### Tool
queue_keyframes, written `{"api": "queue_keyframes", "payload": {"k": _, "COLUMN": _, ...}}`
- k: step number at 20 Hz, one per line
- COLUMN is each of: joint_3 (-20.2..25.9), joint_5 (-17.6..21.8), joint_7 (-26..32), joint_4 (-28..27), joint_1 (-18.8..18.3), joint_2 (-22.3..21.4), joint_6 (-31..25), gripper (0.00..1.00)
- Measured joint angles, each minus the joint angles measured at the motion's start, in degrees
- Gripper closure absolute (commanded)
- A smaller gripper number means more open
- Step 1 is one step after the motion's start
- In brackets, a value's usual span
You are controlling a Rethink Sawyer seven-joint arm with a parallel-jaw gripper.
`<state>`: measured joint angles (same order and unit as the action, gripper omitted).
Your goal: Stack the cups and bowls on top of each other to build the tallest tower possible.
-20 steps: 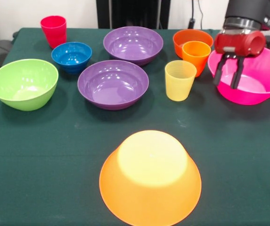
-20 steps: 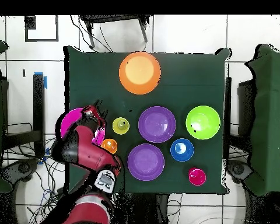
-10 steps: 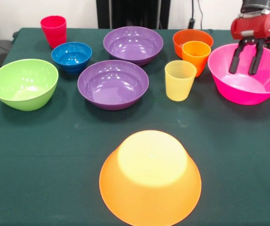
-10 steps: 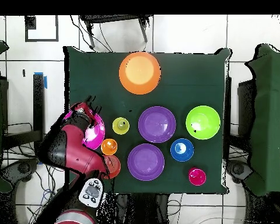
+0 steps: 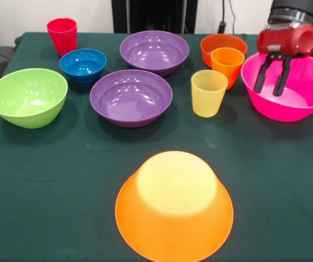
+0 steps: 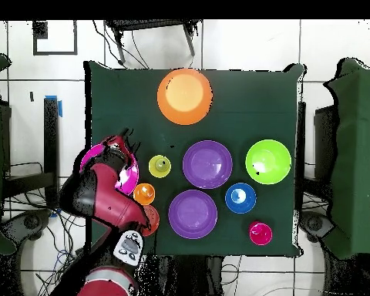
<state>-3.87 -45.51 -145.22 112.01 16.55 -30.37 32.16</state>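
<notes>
While the hand [image 5: 271, 87] hangs above the large pink bowl [image 5: 303, 101], its two black fingers [image 5: 260, 82] spread apart and holding nothing, you appear to be lining up a grasp on that bowl. Straddle the rim with one finger inside and one outside, rather than pinching at the slick inner wall, and close gently, since glossy plastic will likely slip or tip. Lift straight up so you clear the orange-yellow cup [image 5: 227, 65] and the translucent yellow cup [image 5: 208, 93] just beside it.

No tower exists yet. Its likely base, the large orange bowl [image 5: 173, 210], sits upside down at the near edge in the front view, well apart from everything else. The two purple bowls [image 5: 131, 97], the lime green bowl [image 5: 27, 97], the small blue bowl [image 5: 83, 65], the red cup [image 5: 62, 35] and the red-orange bowl [image 5: 222, 43] stand separately.

A dark green cloth covers the tabletop [image 5: 52, 180] and may drag under a sliding bowl. From overhead, the tabletop [image 6: 242, 92] stands on a pale tiled floor [image 6: 334, 46], with cables [image 6: 34, 223] trailing near the robot's base.
</notes>
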Motion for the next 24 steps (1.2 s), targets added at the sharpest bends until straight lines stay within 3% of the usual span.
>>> {"api": "queue_keyframes", "payload": {"k": 7, "joint_3": 2.12, "joint_5": -1.23, "joint_7": -3.12, "joint_4": -0.17, "joint_1": -1.38, "joint_2": 2.68, "joint_6": 0.00, "gripper": 0.00}}
{"api": "queue_keyframes", "payload": {"k": 17, "joint_3": 1.76, "joint_5": -8.69, "joint_7": -3.36, "joint_4": -0.17, "joint_1": 0.07, "joint_2": 2.92, "joint_6": -1.67, "gripper": 0.00}}
{"api": "queue_keyframes", "payload": {"k": 20, "joint_3": 0.66, "joint_5": -14.84, "joint_7": -3.36, "joint_4": -0.20, "joint_1": 2.23, "joint_2": 2.77, "joint_6": -3.71, "gripper": 0.00}}
{"api": "queue_keyframes", "payload": {"k": 23, "joint_3": -0.14, "joint_5": -24.72, "joint_7": -3.32, "joint_4": -0.17, "joint_1": 5.46, "joint_2": 2.54, "joint_6": -6.75, "gripper": 0.00}}
{"api": "queue_keyframes", "payload": {"k": 24, "joint_3": 0.29, "joint_5": -30.91, "joint_7": -2.93, "joint_4": -0.07, "joint_1": 6.77, "joint_2": 2.07, "joint_6": -7.75, "gripper": 0.00}}
